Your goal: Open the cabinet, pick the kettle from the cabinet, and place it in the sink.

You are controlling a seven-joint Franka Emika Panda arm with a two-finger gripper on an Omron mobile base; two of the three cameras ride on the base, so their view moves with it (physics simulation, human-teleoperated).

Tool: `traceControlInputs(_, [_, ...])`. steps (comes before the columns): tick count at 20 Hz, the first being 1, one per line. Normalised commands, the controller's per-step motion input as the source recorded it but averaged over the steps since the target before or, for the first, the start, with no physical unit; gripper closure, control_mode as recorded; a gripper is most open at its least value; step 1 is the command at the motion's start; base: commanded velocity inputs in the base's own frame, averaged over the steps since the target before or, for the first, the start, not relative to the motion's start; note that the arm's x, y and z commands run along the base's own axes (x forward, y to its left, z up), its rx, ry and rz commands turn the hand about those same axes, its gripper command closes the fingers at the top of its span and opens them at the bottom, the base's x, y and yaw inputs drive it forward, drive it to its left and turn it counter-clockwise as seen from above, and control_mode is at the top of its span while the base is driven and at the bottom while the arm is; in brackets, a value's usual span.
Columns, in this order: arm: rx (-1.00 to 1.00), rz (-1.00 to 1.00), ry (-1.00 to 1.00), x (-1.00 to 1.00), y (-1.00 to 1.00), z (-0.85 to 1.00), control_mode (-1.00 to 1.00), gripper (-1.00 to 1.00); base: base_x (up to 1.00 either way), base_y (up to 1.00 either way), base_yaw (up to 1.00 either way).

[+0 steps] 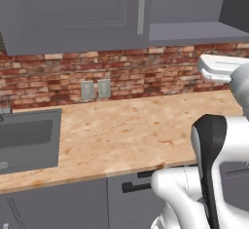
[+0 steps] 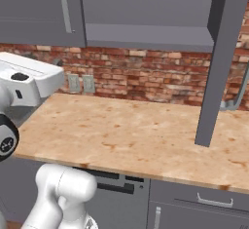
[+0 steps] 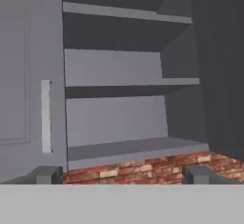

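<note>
The dark grey cabinet (image 3: 114, 118) hangs above the counter. Its left door (image 1: 73, 9) is closed, with a slim bar handle (image 3: 45, 116). Its right door (image 2: 222, 62) is swung wide open towards me. In the hand view the open half shows three bare shelves (image 3: 133, 149). The kettle is out of view. My gripper (image 3: 123, 175) is open, level with the cabinet's bottom edge and facing the open half, with nothing between its fingertips (image 3: 47, 174). The white hand (image 1: 216, 68) hovers over the counter's right part. The sink (image 1: 24, 135) is set into the counter at far left.
A brick wall (image 2: 146, 77) with two outlets (image 1: 96, 89) backs the light wooden counter (image 1: 131, 130). The open door hangs out over the counter on the right. A curved grey piece (image 2: 238, 96) shows past it. Drawers and lower doors (image 2: 194, 203) run below.
</note>
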Motion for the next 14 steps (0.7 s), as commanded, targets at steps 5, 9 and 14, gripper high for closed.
traceControlInputs(5, [0.00, 0.01, 0.11, 0.14, 0.46, 0.14, -1.00, -1.00, 0.00, 0.00, 0.00])
traceControlInputs(9, [0.00, 0.10, 0.03, 0.15, 0.40, 0.09, -1.00, -1.00, 0.00, 0.00, 0.00])
traceControlInputs(14, [0.00, 0.33, 0.02, 0.28, 0.21, 0.01, -1.00, -1.00, 0.00, 0.00, 0.00])
